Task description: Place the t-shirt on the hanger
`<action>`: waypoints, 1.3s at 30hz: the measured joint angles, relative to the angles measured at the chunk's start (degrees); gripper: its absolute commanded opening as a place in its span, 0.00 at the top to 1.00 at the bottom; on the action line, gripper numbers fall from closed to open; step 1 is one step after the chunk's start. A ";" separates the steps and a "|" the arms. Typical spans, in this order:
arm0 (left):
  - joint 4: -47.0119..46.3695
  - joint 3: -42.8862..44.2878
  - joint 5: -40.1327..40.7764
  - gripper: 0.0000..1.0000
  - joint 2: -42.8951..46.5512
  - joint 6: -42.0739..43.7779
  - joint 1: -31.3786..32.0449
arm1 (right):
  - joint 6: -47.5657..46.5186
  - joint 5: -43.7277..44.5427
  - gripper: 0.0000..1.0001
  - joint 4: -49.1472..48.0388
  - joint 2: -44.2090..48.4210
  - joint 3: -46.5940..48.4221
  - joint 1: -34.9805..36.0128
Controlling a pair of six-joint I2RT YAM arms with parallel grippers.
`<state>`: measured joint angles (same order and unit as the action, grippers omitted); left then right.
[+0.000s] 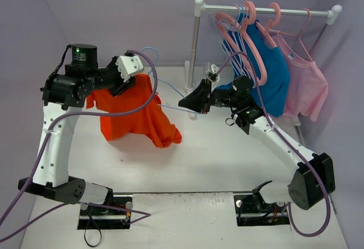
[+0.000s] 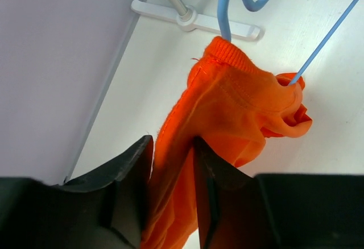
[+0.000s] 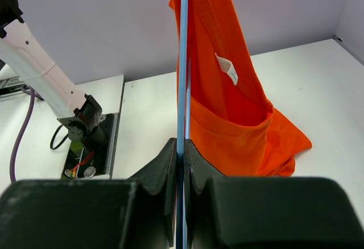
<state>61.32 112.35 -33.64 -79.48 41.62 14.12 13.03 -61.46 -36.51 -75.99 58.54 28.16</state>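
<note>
Left gripper (image 2: 173, 189) - we read its jaws as part open around a fold of the t-shirt (image 2: 239, 107); orange cloth fills the gap and touches both fingers (image 2: 133, 186). Right gripper (image 3: 181, 172) - jaws closed on the light-blue wire of the hanger (image 3: 183, 61), which it holds out toward the left arm, above the table (image 1: 227, 164).

Position of the work: the t-shirt hangs between the 2 arms, left of centre and well apart from the clothes rack (image 1: 196, 44). Its lower part appears to reach the table.

Done, as far as we can see:
1. Both items are lifted, and the hanger is gripped.
2. The hanger meets the garment at the neck. The white label (image 3: 227, 67) shows just beside the wire, the hook (image 2: 224, 4) rises at the ribbed collar (image 2: 233, 53), and 1 wire arm (image 2: 324, 41) comes out of bunched cloth.

Left to do, in our judgement:
1. The cloth is gathered at the collar, not spread over the 2 shoulders of the hanger. We cannot tell how much of the frame is inside.
2. Draw the cloth along each shoulder until only the hook stands clear of the neck, then release.

We rate the task roughly half complete.
</note>
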 measured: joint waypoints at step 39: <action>-1.25 -28.54 0.63 1.00 24.81 -2.77 -0.36 | 4.66 9.07 0.32 9.30 0.07 2.90 -5.15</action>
<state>60.07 83.81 -33.00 -54.67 38.85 13.76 17.69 -52.39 -27.21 -75.92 61.44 23.01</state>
